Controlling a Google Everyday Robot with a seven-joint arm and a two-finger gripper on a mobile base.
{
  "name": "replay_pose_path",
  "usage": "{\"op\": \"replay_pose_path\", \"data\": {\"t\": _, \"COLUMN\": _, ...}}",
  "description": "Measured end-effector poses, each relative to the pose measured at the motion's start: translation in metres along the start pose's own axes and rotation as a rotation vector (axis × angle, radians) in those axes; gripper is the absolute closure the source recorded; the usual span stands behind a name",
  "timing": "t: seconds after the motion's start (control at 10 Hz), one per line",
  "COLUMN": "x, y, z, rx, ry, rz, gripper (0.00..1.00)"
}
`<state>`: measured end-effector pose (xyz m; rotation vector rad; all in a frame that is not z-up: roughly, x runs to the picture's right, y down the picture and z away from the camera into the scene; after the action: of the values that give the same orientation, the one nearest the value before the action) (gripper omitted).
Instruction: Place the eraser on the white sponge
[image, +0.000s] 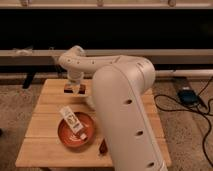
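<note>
Carton (70, 120), cream and labelled, leaning in round orange bowl (75, 135) at left front. Behind it, white two-finger gripper (74, 88) low over slatted wooden table (42, 150), grip state impossible to tell. Small dark rectangular eraser (67, 90) right at the fingertips. Likely light, stiff and grippy; best pinched across its narrow sides. White sponge partly visible beside the arm.

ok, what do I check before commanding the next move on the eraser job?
1. Gripper position: above the far left part of the table. ok.
2. Eraser located: right at the gripper's fingertips. ok.
3. Eraser in grasp: cannot tell.
4. White sponge in sight: partly visible at the arm's left edge; the arm hides the table's right half. ok.
5. Bowl with the carton: nearer the camera, apart from the gripper. ok.
</note>
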<state>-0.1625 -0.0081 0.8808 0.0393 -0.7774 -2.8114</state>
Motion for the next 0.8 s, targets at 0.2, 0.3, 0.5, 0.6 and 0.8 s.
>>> {"op": "replay_pose_path", "data": {"t": 0.2, "x": -0.012, "y": -0.003, "z": -0.002, "rx": 0.000, "ry": 0.007, "rz": 0.013, "gripper": 1.00}}
{"op": "replay_pose_path", "data": {"t": 0.3, "x": -0.016, "y": -0.004, "z": -0.003, "rx": 0.001, "ry": 0.009, "rz": 0.018, "gripper": 1.00}}
{"op": "replay_pose_path", "data": {"t": 0.5, "x": -0.022, "y": -0.007, "z": -0.003, "rx": 0.003, "ry": 0.010, "rz": 0.027, "gripper": 1.00}}
{"op": "replay_pose_path", "data": {"t": 0.6, "x": -0.027, "y": -0.009, "z": -0.002, "rx": 0.006, "ry": 0.009, "rz": 0.035, "gripper": 1.00}}
{"op": "replay_pose_path", "data": {"t": 0.8, "x": -0.036, "y": -0.010, "z": 0.001, "rx": 0.008, "ry": 0.003, "rz": 0.054, "gripper": 1.00}}
